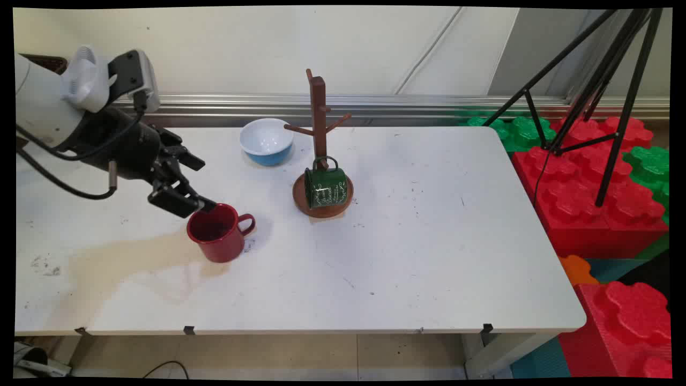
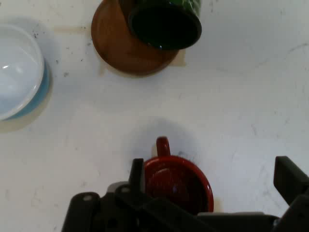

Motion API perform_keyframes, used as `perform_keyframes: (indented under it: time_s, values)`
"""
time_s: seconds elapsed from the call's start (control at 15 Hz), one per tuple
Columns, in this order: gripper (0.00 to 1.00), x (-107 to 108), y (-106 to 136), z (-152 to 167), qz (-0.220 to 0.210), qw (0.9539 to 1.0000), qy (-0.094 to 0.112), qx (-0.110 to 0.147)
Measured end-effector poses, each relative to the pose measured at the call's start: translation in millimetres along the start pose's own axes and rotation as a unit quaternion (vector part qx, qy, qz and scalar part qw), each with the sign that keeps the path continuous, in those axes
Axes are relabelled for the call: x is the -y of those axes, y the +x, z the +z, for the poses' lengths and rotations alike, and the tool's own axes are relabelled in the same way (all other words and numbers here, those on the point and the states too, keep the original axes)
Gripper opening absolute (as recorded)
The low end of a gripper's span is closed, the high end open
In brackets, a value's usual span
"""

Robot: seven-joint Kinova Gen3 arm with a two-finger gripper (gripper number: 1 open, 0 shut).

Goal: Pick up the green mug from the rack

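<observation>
The pincer [image 1: 198, 182] [image 2: 212, 174] hangs low over the left part of the desk [image 1: 429, 241] with its jaws apart. It is right at the red mug [image 1: 221, 236] [image 2: 176, 183], which stands upright at left of centre in the main view, with its handle turned toward the right of the frame. In that view the lower finger's tip meets the mug's rim at its upper left. In the hand view one finger sits against the left side of the rim, while the other stands well off to the right, clear of the mug. So the mug lies inside the open span but hard against one side of it; nothing is gripped

Up and to the right of the red mug is a wooden mug stand [image 1: 318, 107] on a round base. A green mug [image 1: 325, 187] [image 2: 164, 21] hangs by its handle from the stand, above that base, its mouth facing the hand camera. A white and blue bowl [image 1: 266, 140] [image 2: 17, 72] rests just left of the stand, near the desk's far edge. A pale tan stain [image 1: 123, 262] spreads over the desk left of and below the red mug
</observation>
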Motion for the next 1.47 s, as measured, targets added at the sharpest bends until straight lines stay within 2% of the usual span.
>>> perform_keyframes:
  time_s: [0.33,0.8,1.47]
  values:
    - [1.00,6,7,20,-0.038,0.9991,-0.001,-0.021]
    - [1.00,9,19,70,-0.082,0.9955,-0.005,-0.048]
    - [1.00,3,33,128,-0.117,0.9896,-0.018,-0.082]
